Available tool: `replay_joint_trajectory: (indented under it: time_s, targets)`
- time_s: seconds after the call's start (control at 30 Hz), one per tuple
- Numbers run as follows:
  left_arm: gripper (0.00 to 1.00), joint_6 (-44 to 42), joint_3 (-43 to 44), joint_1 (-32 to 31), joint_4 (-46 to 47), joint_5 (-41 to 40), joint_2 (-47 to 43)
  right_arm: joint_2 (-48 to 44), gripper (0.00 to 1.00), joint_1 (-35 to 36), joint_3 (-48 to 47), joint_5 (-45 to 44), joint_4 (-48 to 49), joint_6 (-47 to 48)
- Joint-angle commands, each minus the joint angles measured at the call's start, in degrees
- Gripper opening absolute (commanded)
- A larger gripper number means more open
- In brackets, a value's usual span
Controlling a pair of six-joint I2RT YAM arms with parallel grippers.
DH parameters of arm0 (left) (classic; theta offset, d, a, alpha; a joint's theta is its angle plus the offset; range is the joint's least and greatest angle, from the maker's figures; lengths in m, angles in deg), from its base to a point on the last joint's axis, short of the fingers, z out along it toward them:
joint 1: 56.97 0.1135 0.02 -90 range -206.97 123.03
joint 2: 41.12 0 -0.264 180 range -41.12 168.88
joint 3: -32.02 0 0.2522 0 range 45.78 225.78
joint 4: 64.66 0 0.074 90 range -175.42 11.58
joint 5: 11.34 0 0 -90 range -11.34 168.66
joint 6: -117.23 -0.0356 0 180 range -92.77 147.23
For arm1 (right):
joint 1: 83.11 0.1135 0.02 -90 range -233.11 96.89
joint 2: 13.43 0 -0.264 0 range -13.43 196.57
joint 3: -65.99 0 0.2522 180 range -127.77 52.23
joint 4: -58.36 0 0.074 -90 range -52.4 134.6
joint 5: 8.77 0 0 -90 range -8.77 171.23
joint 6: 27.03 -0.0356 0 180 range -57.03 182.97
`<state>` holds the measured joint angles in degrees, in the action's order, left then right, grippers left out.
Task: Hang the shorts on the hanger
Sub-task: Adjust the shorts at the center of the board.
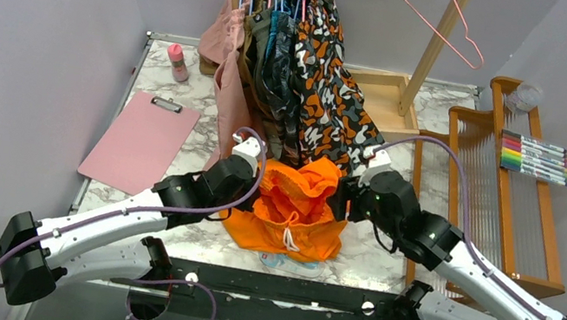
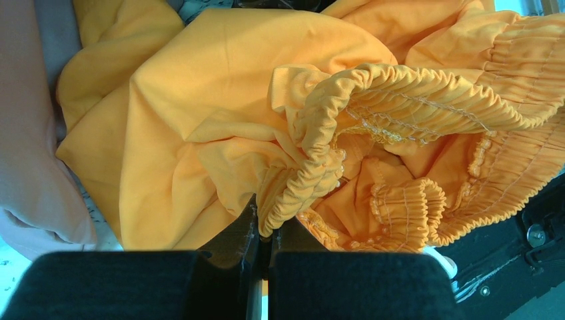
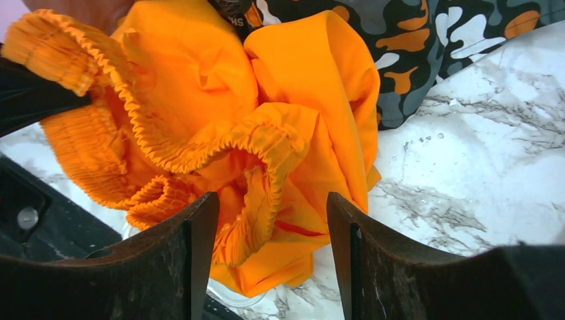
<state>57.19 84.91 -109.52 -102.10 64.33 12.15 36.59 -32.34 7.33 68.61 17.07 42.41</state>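
Our left gripper (image 2: 263, 230) is clenched on the waistband (image 2: 346, 87) of the shorts (image 1: 298, 207), bunched on the table (image 1: 192, 84) between our arms; our right gripper (image 3: 270, 220) gapes around the band's other side. We should pinch deep on the elastic before lifting toward the hanger (image 1: 423, 15) hanging beyond.

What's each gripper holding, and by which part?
The left gripper is shut on the shorts, pinching the elastic waistband. The right gripper is open, holding nothing; a waistband fold sits between its fingers.
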Motion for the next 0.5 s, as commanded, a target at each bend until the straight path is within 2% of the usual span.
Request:
replay_joint_trajectory:
  time_s: [0.0,0.47]
  targets:
    - [0.00,-1.53,2.88,0.17,-1.34,0.62,-1.40,3.39,0.62,-0.14,-3.46,-3.67,0.38,5.10]
    - [0.00,-3.41,6.86,0.13,-5.35,-0.27,-3.20,10.71,0.57,-0.14,-7.56,-4.19,4.04,11.51]
